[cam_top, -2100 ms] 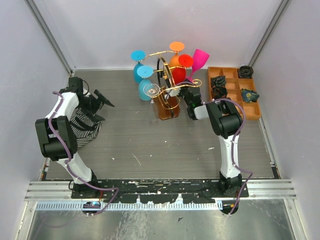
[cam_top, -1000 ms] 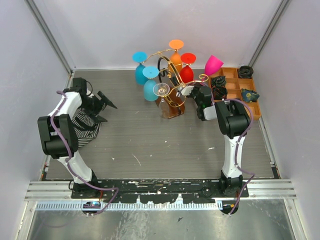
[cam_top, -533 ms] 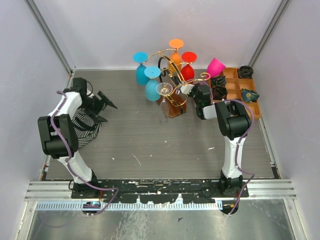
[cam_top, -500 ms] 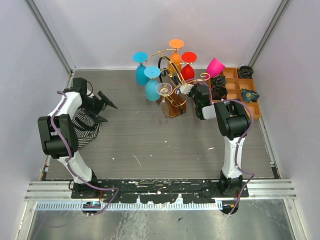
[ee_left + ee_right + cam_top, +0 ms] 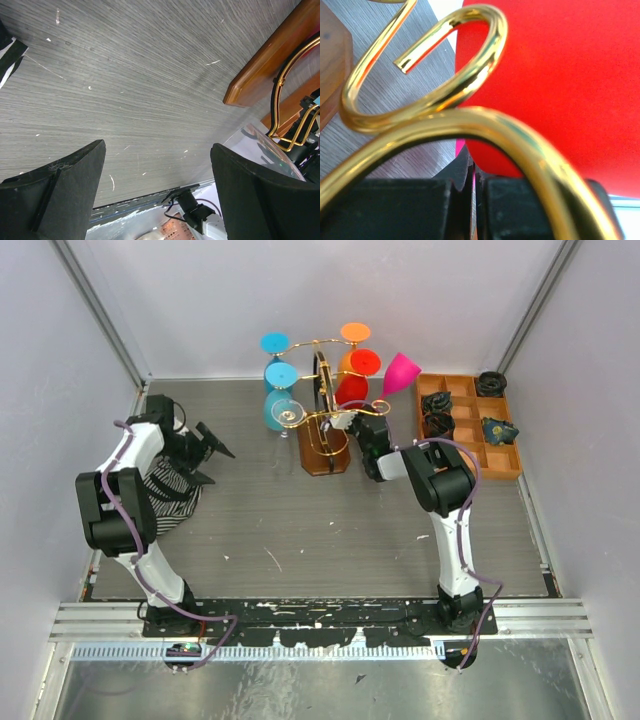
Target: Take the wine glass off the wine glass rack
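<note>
The wine glass rack [image 5: 322, 425], thin gold wire on a brown wooden base, stands at the back middle. Blue, clear, orange and red glasses hang on it upside down. A pink wine glass [image 5: 400, 372] tilts out at its right side. My right gripper [image 5: 366, 426] is at the rack's right arm, shut on the pink stem. In the right wrist view the gripper [image 5: 474, 190] pinches a pink sliver [image 5: 460, 146] behind a gold scroll [image 5: 420, 102] and a red bowl [image 5: 545, 75]. My left gripper [image 5: 205, 445] is open and empty at the far left; in the left wrist view it [image 5: 157, 150] is wide open above the table.
An orange-brown compartment tray [image 5: 505, 468] with dark objects sits at the back right. A striped cloth [image 5: 165, 492] lies under the left arm. The rack's wooden base [image 5: 260, 60] shows in the left wrist view. Walls close in on three sides.
My right gripper has swung left with the pink glass, and the whole rack with its glasses has slid left with it. The left arm has not moved.
</note>
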Motion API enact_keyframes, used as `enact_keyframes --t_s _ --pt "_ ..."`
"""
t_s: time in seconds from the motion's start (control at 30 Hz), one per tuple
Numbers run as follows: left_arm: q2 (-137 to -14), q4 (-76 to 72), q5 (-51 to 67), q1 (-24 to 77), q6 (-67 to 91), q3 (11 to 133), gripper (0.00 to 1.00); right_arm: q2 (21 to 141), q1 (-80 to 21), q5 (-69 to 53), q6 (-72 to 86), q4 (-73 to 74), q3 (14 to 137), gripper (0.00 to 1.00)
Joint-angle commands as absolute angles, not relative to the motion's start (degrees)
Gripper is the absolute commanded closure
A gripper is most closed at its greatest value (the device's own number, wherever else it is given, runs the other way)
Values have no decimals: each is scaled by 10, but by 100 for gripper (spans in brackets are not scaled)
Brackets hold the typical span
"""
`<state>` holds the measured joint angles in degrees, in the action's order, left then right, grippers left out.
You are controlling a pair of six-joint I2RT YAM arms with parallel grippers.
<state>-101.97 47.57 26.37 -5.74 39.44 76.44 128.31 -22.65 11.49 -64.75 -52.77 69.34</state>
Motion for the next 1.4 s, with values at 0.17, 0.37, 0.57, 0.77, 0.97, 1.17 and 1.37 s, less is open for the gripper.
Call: enact_keyframes --t_s 0.17,0.37,0.57,0.77,0.97,1.17,1.37 --pt "-1028 486 281 -56 386 785 7 1298 -238 154 -666 -551 720 99" --pt "-1039 489 283 -53 385 791 8 1257 -224 144 -641 -543 689 99" --pt "-1040 495 276 -51 380 798 8 1212 -203 120 -595 -493 677 99" --pt "-1042 493 276 -50 380 795 8 1185 -181 97 -586 -479 656 99" --pt "-1043 494 274 -47 379 795 8 1174 -160 88 -602 -469 638 99" --pt "-1046 494 274 -43 379 798 8 1182 -140 70 -646 -490 621 99" --pt "-1047 496 274 -41 378 800 8 1194 -111 39 -681 -517 615 99"
